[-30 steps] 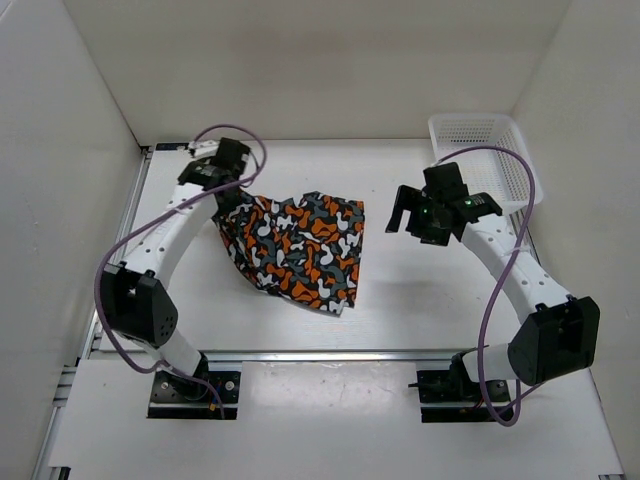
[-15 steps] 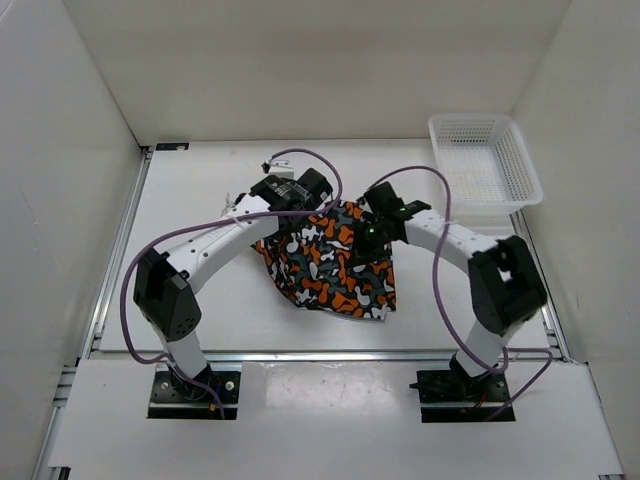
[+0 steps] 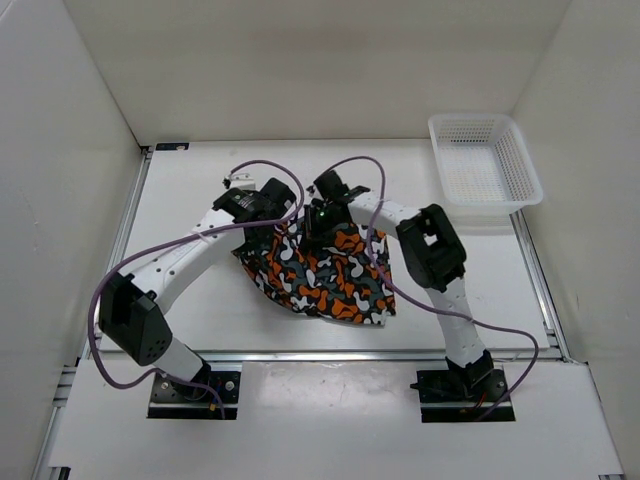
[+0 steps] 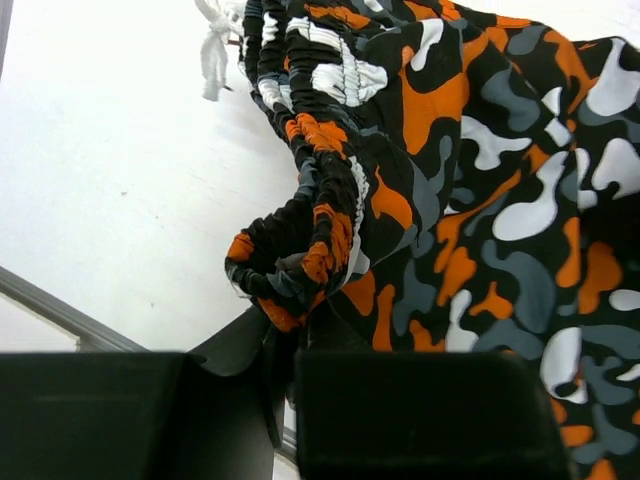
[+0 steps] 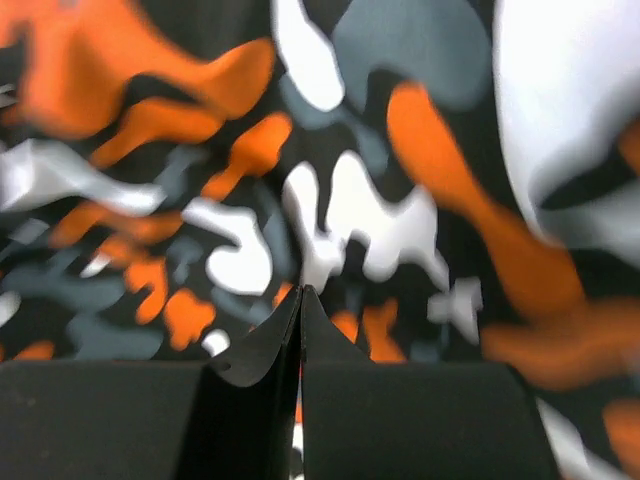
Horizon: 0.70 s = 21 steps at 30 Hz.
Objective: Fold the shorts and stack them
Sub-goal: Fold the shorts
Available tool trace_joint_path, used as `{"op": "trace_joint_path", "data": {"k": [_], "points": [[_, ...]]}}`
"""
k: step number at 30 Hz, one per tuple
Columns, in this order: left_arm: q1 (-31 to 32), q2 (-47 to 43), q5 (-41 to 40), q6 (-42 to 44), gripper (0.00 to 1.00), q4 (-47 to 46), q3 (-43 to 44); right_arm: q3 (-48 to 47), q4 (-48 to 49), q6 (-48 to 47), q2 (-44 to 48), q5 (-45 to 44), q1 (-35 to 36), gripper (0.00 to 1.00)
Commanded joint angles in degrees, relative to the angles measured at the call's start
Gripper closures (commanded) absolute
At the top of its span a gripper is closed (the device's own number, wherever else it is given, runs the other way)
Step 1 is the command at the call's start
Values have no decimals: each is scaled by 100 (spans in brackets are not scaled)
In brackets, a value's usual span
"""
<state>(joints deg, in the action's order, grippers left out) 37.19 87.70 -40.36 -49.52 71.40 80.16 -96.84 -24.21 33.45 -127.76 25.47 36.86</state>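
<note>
Bench [image 3: 200,300]: white, walled on three sides, carrying the shorts and the basket.
Shorts [image 3: 325,280]: orange, black, grey and white blotches; bunched near the middle of the bench. The far edge is lifted by the left arm and the lower part spreads on the surface toward the near rail.
Left arm [image 3: 185,260]: reaches from its base at the near left, up and across to the far left corner of the shorts.
Right arm [image 3: 430,250]: bends sharply leftward from its base, its wrist over the far edge of the shorts, close beside the left wrist.
Basket [image 3: 530,170]: white plastic mesh, at the far right corner, well apart from the shorts.
Cables [image 3: 262,163]: purple, looping along both arms.
Waistband [image 4: 320,190]: gathered elastic, twisted into a rope-like bunch that runs down into the left pincer.
Left pincer [image 4: 285,345]: clenched on the bunched waistband of the shorts.
Right pincer [image 5: 300,300]: fingers pressed together, pinching a fold of the shorts; the patterned cloth fills its view, blurred.
Drawstring [image 4: 215,50]: white, knotted, dangling from the waistband beside the bare bench.
</note>
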Motion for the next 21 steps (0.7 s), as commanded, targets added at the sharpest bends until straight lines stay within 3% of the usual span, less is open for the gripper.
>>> {"op": "trace_joint_path", "data": {"k": [1, 7, 11, 16, 21], "points": [[-54, -245, 46, 39, 89, -231, 0, -353, -242, 302, -503, 64, 146, 100], [-344, -552, 274, 372, 89, -460, -9, -353, -242, 513, -785, -280, 146, 100], [-397, -605, 274, 531, 89, -530, 52, -90, -173, 513, 186, -534, 94, 100], [-397, -605, 274, 707, 89, -583, 157, 681, -67, 435, 1446, -772, -354, 83], [-397, -605, 327, 707, 89, -636, 105, 1166, -67, 223, 1869, -334, -286, 86]]}}
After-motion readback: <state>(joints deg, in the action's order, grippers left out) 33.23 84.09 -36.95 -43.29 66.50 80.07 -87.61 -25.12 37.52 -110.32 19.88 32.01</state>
